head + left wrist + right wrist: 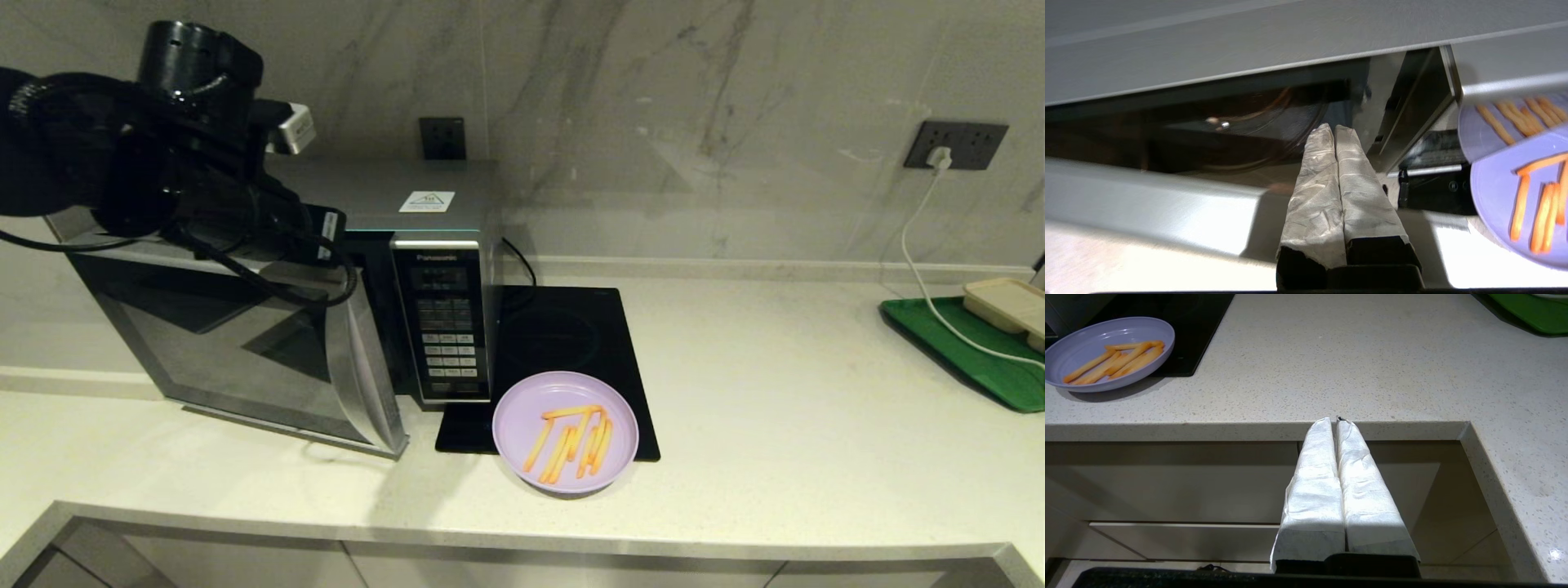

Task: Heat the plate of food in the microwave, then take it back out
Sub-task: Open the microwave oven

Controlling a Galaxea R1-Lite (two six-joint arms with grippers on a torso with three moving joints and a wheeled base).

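The silver microwave [445, 327] stands at the left of the counter with its dark glass door [229, 351] swung partly open. My left arm [180, 180] hangs over the door's top edge. In the left wrist view my left gripper [1334, 130] is shut on nothing, its tips in the gap between door and dark cavity [1229, 130]. The lilac plate of fries [565, 433] rests partly on the black cooktop, right of the door, also seen as the plate [1494, 192] and the plate [1069, 359]. My right gripper [1334, 420] is shut and empty below the counter's front edge.
A flat black induction cooktop [563, 335] lies right of the microwave. At the far right sits a green tray [963, 343] with a beige compartment tray [1008, 302], and a white cable [922, 269] runs to a wall socket. Cabinet fronts [1167, 490] lie under the counter.
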